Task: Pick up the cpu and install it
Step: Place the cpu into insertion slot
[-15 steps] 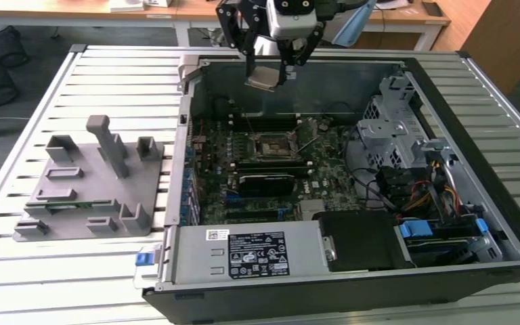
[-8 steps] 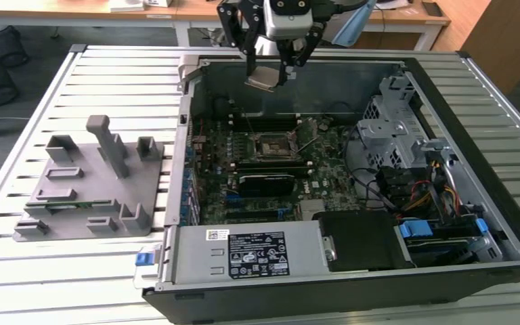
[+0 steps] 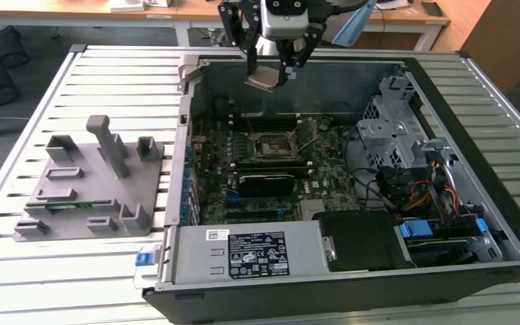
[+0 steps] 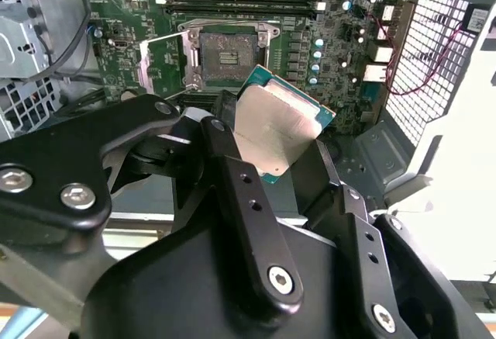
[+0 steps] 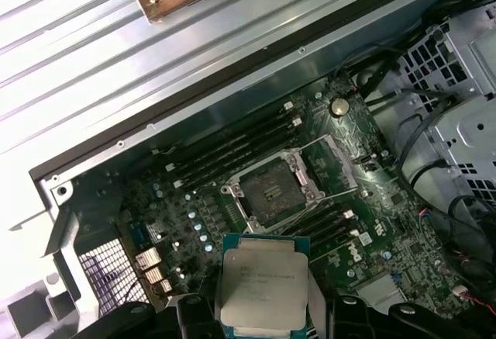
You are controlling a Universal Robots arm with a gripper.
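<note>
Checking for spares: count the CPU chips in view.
1: the cpu, held by the gripper above the open computer case; the socket is empty. Others may be hidden.

silvery square cpu [image 4: 275, 128] — tilted, gripped, aloft above open socket

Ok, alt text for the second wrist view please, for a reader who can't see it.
The black gripper holds the cpu by its edges, tilted, with its silvery top showing. Behind it lies the green motherboard, with the open, empty socket just beyond the chip.
</note>
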